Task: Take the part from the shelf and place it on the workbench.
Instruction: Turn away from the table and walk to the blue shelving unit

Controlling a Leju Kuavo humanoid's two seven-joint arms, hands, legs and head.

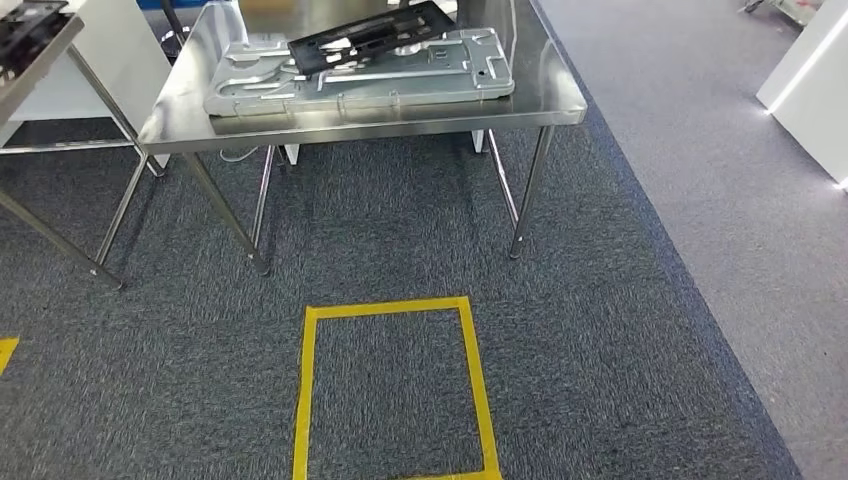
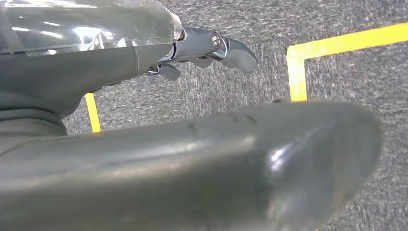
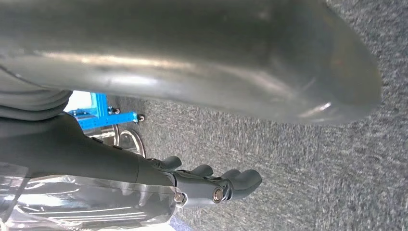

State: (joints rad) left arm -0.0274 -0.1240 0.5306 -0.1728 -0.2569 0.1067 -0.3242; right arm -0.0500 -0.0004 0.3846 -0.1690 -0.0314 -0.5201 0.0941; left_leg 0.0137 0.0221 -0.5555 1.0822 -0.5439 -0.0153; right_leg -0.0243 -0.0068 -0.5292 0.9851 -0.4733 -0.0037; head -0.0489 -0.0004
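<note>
A black flat part [image 1: 372, 38] lies on top of a silver metal panel [image 1: 360, 80] on the steel workbench [image 1: 400, 125] ahead, in the head view. Another black part [image 1: 25, 25] sits on a steel surface at the far left edge. My left hand [image 2: 202, 159] hangs over the carpet, its thick thumb close to the camera and its darker fingers [image 2: 226, 48] stretched out, holding nothing. My right hand [image 3: 192, 62] hangs the same way, with its fingers [image 3: 226, 185] extended and nothing in them.
A yellow tape square [image 1: 390, 390] marks the dark carpet in front of the workbench. The bench legs [image 1: 528, 190] stand beyond it. A white cabinet [image 1: 810, 90] stands at the right on lighter carpet. A blue wheeled frame [image 3: 96, 115] is beside my right hand.
</note>
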